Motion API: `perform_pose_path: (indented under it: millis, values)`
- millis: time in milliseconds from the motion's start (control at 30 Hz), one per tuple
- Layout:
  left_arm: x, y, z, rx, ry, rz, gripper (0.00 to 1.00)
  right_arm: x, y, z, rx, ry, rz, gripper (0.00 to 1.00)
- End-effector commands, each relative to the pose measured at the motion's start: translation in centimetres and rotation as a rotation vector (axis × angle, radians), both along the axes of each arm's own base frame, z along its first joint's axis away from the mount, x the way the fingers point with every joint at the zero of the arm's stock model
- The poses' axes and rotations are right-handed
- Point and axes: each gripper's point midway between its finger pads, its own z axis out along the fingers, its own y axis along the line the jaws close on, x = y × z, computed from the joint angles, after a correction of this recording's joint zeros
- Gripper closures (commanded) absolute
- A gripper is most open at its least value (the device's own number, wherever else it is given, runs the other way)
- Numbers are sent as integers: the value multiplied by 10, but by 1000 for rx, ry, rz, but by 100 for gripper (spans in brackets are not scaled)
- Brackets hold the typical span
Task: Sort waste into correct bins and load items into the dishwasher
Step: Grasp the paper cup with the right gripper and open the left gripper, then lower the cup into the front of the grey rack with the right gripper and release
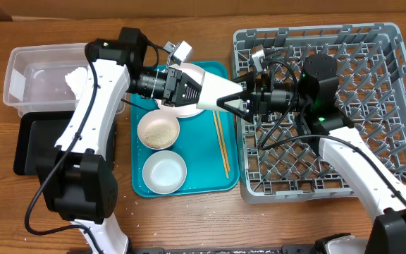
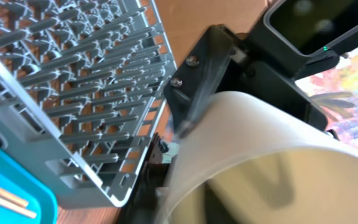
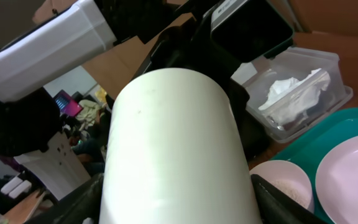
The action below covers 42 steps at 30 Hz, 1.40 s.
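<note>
Going from my side of the table outward: closest to me on the big teal plastic tray [image 1: 199, 176] is the pale grey-blue bowl [image 1: 164, 172]. Next is the pinkish-white bowl [image 1: 140, 131] with loose white rice grains [image 1: 159, 132] in it. The pair of thin wooden chopsticks [image 1: 221, 144] lies along the tray's right side, and the shallow black rectangular tray [image 1: 30, 152] sits off to the left. Just past that is the step in hand, a mid-air handover above the teal tray's right edge. My left gripper [image 1: 189, 86] is clamped on the small white cup [image 1: 214, 90], which is tipped on its side. My right gripper [image 1: 238, 99] has a finger on either side of the cup's other end, but I honestly can't tell if it's biting down yet. My take: squeeze the right one square on the wall before the left lets go, since a smooth round cup will likely twist if it's pinched near the end. Then swing right to the large grey plastic dish rack [image 1: 372, 148] and seat the cup between the pegs. The round white plate [image 1: 183, 111] lies under the handover, so a drop would probably hit it. Far left, the crumpled white paper napkins [image 1: 76, 76] sit in the clear rectangular plastic tub [image 1: 20, 85].
</note>
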Motion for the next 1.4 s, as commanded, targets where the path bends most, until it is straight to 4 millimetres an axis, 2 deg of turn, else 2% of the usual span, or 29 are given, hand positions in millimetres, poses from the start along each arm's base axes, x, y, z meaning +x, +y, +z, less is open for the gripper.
perform_pose_path:
  millis: [0,100,267,400,500,600,667,800,900,1000,1133,1367]
  values:
    - [0,-6,14,-64,-52,-18,51,7,-3,9,4,-27,-33,40]
    - [4,-4,14,-67,-75,-13,41,15,-14,10,14,25,-67,44]
    - [16,5,10,-49,-133,14,39,30,-42,13,19,88,-159,48]
    - [40,25,-10,78,-208,77,35,47,-76,-6,-57,211,-381,47]
    - [60,42,-34,249,-222,149,35,45,-97,-22,-158,285,-548,47]
    - [80,62,-61,459,-233,235,34,29,-114,-28,-273,350,-690,46]
    - [90,75,-74,583,-243,284,34,11,-127,-30,-377,405,-793,46]
    - [97,87,-86,705,-264,316,35,-27,-139,-36,-567,506,-898,46]
    - [100,97,-95,807,-276,335,36,-72,-135,-60,-759,655,-922,46]
    - [101,100,-97,834,-276,344,36,-99,-136,-84,-890,781,-929,47]
    - [101,100,-98,843,-279,343,37,-115,-138,-108,-1022,890,-917,46]
    - [100,104,-100,869,-278,347,37,-112,-138,-141,-1173,971,-895,46]
